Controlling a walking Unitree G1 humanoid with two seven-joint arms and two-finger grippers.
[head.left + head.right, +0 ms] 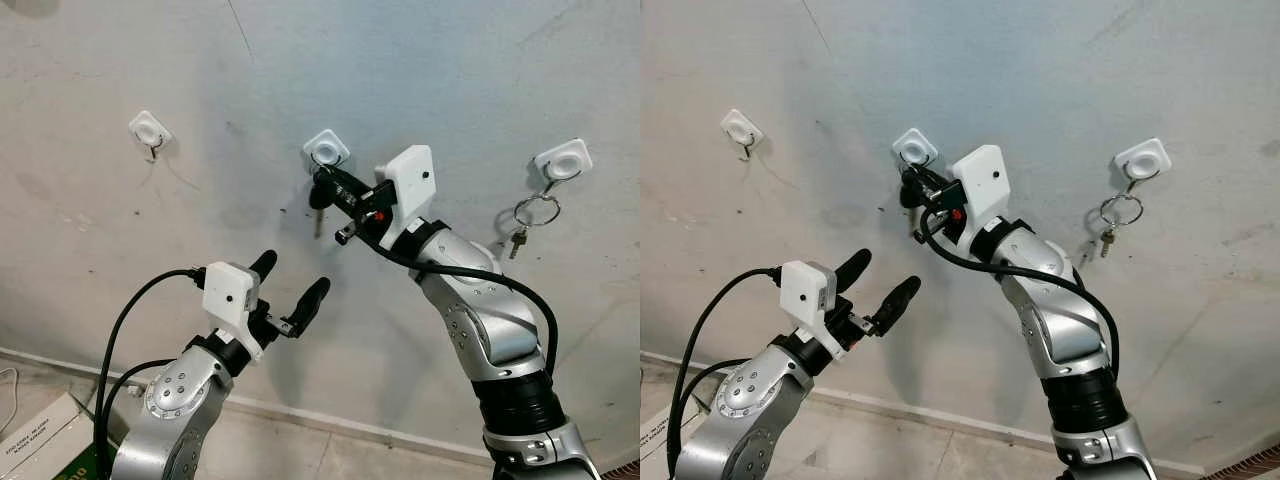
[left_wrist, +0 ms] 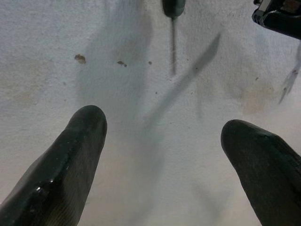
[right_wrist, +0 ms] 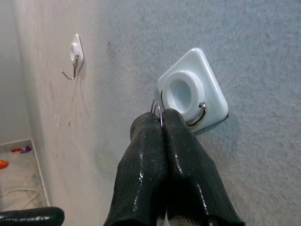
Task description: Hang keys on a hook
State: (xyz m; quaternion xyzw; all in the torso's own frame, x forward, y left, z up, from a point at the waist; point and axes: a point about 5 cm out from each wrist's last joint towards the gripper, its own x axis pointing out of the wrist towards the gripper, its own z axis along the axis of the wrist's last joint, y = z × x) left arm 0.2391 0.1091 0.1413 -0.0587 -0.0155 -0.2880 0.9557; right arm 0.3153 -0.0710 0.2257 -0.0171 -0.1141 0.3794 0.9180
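Observation:
Three white adhesive hooks sit on the grey wall. My right gripper (image 1: 323,180) is raised to the middle hook (image 1: 326,148), its fingers (image 3: 160,141) pressed together on a thin metal key ring (image 3: 156,107) right at the hook's wire. A dark-headed key (image 1: 318,200) hangs down from the ring below the fingertips. I cannot tell whether the ring sits over the hook's wire. My left gripper (image 1: 292,276) is held lower and to the left, open and empty, pointing at the wall under the key (image 2: 172,8).
The left hook (image 1: 150,130) is bare. The right hook (image 1: 562,160) carries another ring with keys (image 1: 535,212). A baseboard and floor lie below, with a cardboard box (image 1: 40,430) at the bottom left.

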